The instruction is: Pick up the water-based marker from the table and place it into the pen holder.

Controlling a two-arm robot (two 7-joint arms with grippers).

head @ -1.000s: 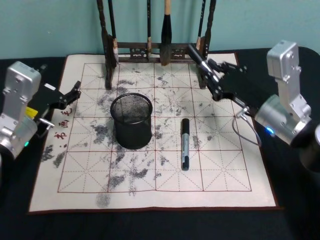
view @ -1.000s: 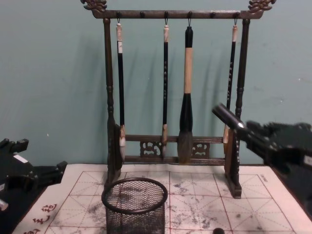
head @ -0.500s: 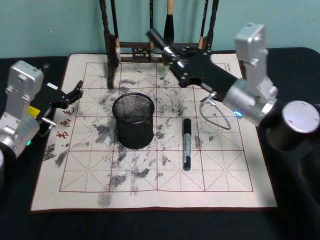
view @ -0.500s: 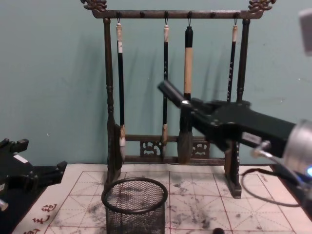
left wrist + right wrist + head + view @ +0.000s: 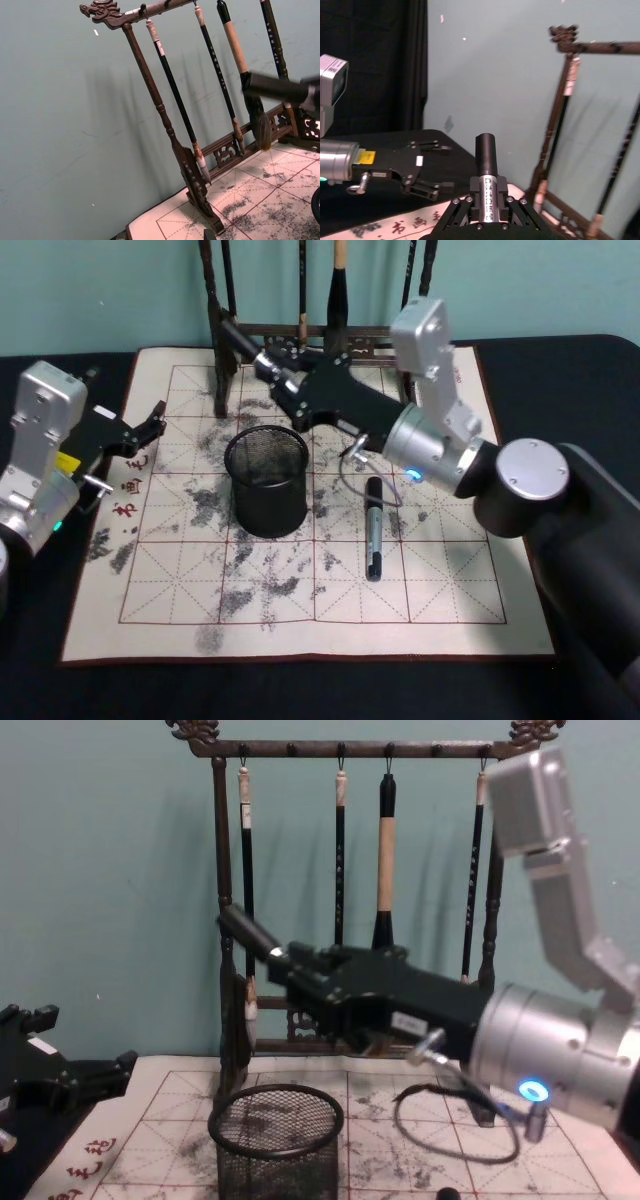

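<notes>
The right gripper reaches over the desk with its jaws pressed onto the water-based marker, pinching it near one end. The marker is black with a silver printed band where the jaws meet it. It is tilted, and its free end points up and toward the robot's left. In the chest view the marker hangs in the air well above the rim of the pen holder, with the brush rack just behind it.

The pen holder is a round black mesh cup. It stands upright on an ink-stained practice mat ruled with a red grid. A second marker, black with a pale band, lies flat on the mat to the holder's right, apart from it.

The left gripper rests at the mat's left edge with its jaws spread and nothing between them.
</notes>
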